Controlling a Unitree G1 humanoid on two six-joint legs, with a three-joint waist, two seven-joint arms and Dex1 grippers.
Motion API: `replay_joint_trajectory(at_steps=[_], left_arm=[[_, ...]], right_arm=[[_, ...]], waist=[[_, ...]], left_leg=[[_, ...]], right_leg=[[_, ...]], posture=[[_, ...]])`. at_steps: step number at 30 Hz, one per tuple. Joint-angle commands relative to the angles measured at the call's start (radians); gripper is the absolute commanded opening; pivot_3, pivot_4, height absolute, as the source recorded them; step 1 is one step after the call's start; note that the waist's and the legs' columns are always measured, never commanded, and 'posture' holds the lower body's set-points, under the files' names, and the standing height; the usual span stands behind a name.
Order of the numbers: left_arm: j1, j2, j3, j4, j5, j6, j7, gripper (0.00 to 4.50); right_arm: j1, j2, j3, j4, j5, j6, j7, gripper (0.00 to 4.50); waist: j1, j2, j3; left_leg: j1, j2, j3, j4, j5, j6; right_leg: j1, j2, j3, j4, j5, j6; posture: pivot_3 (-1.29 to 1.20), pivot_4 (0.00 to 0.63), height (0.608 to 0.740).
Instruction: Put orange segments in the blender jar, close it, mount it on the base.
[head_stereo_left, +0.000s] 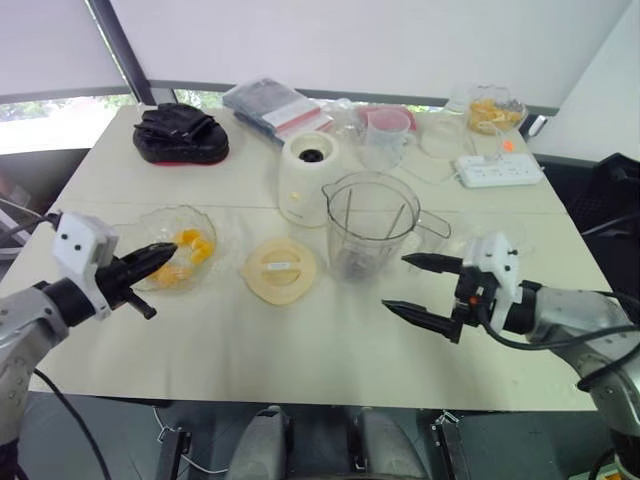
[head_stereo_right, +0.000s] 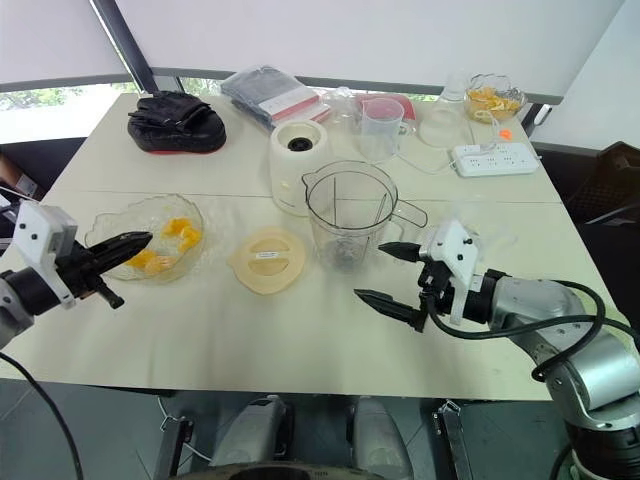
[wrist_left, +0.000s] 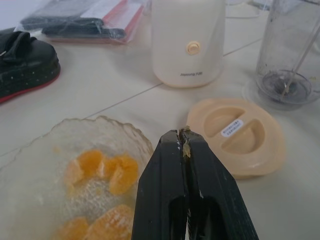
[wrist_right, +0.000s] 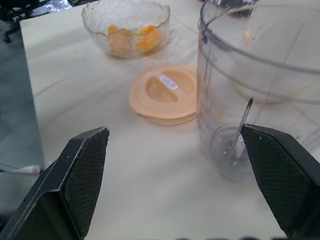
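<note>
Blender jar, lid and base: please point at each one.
blender jar (head_stereo_left: 372, 235), left eye view, clear side wall.
lid (head_stereo_left: 280, 270), left eye view, middle of top.
base (head_stereo_left: 302, 190), left eye view, white body.

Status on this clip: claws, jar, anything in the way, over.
Left claw shut at bowl of orange segments. Right claw open beside blender jar. Jar upright, off base; lid lying between bowl and jar.

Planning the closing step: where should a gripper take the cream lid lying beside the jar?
By the raised bar across its middle, coming straight down from above, jaws dropping into the two recesses. The lid lies flat on the table, so its low edge offers little to pinch.
</note>
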Motion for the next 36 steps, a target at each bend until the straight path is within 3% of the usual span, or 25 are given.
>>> replay_joint_trajectory(at_steps=[1, 9, 19, 22, 29, 33, 36], left_arm=[[-0.033, 0.015, -0.014, 0.005, 0.014, -0.029, -0.002, 0.05], [-0.093, -0.03, -0.08, 0.016, 0.038, -0.046, 0.041, 0.05], [-0.059, -0.029, -0.094, -0.008, 0.06, -0.029, 0.051, 0.05], [-0.046, -0.015, -0.102, -0.014, 0.067, -0.016, 0.046, 0.9], [-0.035, 0.003, -0.104, -0.015, 0.115, -0.043, 0.057, 4.47], [-0.122, 0.022, -0.071, 0.114, 0.148, -0.061, 0.079, 4.47], [-0.221, 0.095, -0.085, 0.285, 0.174, -0.04, 0.05, 4.47]], right_arm=[[-0.014, -0.007, -0.037, -0.055, 0.05, 0.017, -0.017, 4.41], [-0.052, -0.016, -0.023, -0.023, 0.049, 0.011, -0.025, 4.41], [-0.06, -0.015, -0.008, -0.013, 0.034, 0.007, -0.023, 4.41], [-0.062, -0.013, -0.005, -0.011, 0.032, 0.007, -0.026, 4.41], [-0.06, -0.019, 0.006, -0.007, 0.027, 0.01, -0.021, 4.41], [-0.064, -0.004, 0.025, -0.008, 0.015, 0.007, -0.037, 4.41], [-0.064, 0.016, 0.041, -0.011, 0.009, 0.004, -0.059, 4.41]], waist=[[0.0, 0.0, 0.0], [-0.001, 0.0, 0.0], [-0.001, 0.0, 0.0], [-0.001, 0.0, 0.0], [0.0, 0.0, 0.0], [0.001, 0.0, 0.0], [0.0, 0.0, 0.001]], left_leg=[[0.0, 0.0, 0.0, 0.0, 0.0, 0.0], [0.0, 0.0, 0.0, 0.0, 0.0, 0.0], [0.0, 0.0, 0.0, -0.001, 0.0, 0.0], [0.0, 0.0, 0.0, -0.001, 0.0, 0.0], [0.0, 0.0, 0.0, -0.001, 0.0, 0.0], [0.0, 0.0, 0.0, -0.001, 0.0, 0.0], [0.0, 0.0, 0.0, -0.001, 0.0, 0.0]], right_leg=[[0.0, 0.0, 0.0, 0.0, 0.0, 0.0], [-0.001, 0.0, 0.0, 0.0, 0.0, 0.0], [-0.001, 0.0, 0.0, 0.0, 0.0, 0.0], [-0.001, 0.0, 0.0, 0.0, 0.0, 0.0], [-0.001, 0.0, 0.0, 0.0, 0.0, 0.0], [-0.001, 0.0, 0.0, 0.0, 0.0, 0.0], [-0.001, 0.0, 0.0, 0.0, 0.0, 0.0]], posture=[[0.0, 0.15, 0.74], [0.0, 0.15, 0.74], [0.0, 0.15, 0.74], [0.0, 0.15, 0.74], [0.0, 0.15, 0.74], [0.0, 0.15, 0.74], [0.0, 0.15, 0.74]])
